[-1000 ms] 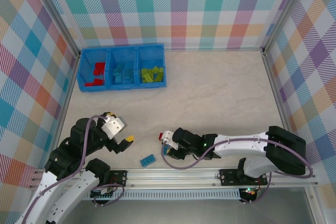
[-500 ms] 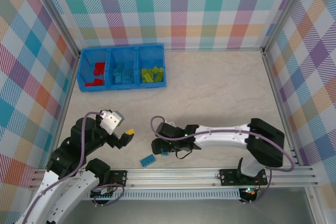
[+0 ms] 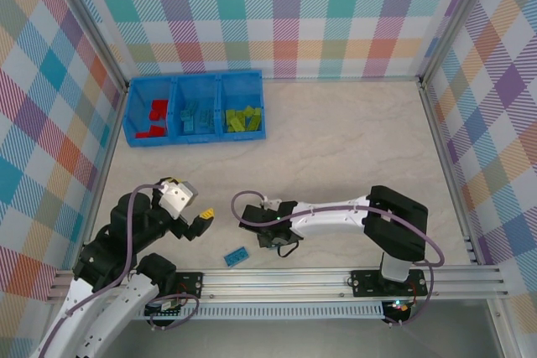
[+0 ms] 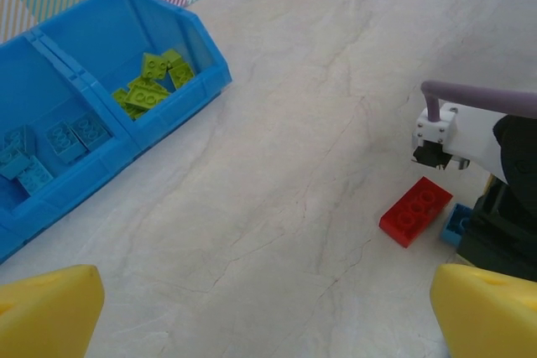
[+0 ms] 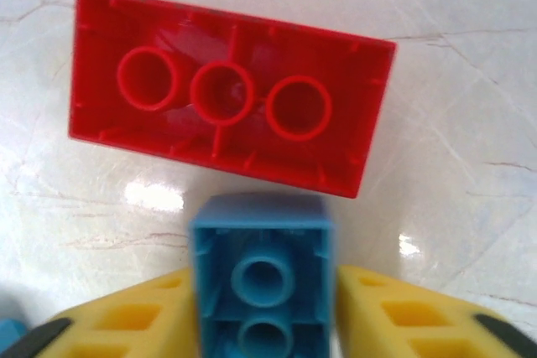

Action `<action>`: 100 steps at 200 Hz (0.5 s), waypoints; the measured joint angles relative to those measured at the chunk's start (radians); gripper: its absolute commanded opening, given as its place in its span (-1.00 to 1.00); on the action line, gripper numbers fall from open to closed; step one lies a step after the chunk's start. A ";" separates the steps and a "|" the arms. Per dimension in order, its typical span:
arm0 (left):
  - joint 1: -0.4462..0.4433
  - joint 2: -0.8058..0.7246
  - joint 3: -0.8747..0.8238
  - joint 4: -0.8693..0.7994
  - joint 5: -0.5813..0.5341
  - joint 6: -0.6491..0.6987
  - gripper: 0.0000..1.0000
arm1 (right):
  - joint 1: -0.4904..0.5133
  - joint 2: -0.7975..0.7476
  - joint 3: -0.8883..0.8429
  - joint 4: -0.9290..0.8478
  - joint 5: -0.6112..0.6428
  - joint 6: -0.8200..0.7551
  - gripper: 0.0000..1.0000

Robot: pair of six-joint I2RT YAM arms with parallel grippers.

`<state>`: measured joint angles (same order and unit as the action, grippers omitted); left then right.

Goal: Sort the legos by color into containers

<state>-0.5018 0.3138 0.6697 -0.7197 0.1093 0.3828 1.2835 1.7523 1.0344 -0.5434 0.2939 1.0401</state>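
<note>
My right gripper (image 5: 262,295) is shut on a small light blue lego (image 5: 262,278), its yellow fingers (image 5: 126,320) pressing both sides. Just beyond it a red lego (image 5: 226,90) lies upside down on the table. From above, the right gripper (image 3: 267,238) is low at the front middle. Another light blue lego (image 3: 237,255) lies flat near the front edge. My left gripper (image 3: 200,222) hovers open at the front left with nothing between its fingers (image 4: 46,308). In the left wrist view the red lego (image 4: 415,211) lies beside the right gripper. The containers (image 3: 195,130) stand at the back left.
The three bins hold red legos (image 3: 155,115), light blue legos (image 3: 195,116) and green legos (image 3: 243,117). Checked walls enclose the table on three sides. A metal rail (image 3: 336,278) runs along the front edge. A grey cable (image 4: 478,96) arcs over the right wrist.
The right arm has lowered and turned its wrist at the front of the table. Its gripper opened and then closed on the light blue lego beside the red one. The left arm barely shifted.
</note>
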 measured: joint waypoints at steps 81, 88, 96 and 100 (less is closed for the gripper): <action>0.000 -0.106 -0.036 -0.037 0.255 0.204 1.00 | -0.069 -0.290 -0.031 0.076 0.023 -0.271 -0.42; 0.000 -0.119 -0.040 -0.035 0.272 0.214 1.00 | -0.105 -0.300 0.000 0.106 0.019 -0.324 -0.43; 0.000 -0.127 -0.044 -0.028 0.283 0.217 1.00 | -0.149 -0.298 0.043 0.142 0.011 -0.383 -0.43; 0.000 -0.129 -0.045 -0.022 0.285 0.212 1.00 | -0.173 -0.292 0.070 0.160 0.003 -0.417 -0.43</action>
<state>-0.5022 0.1848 0.6243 -0.7414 0.3939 0.5953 1.1107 1.4605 1.1042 -0.3832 0.2970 0.6231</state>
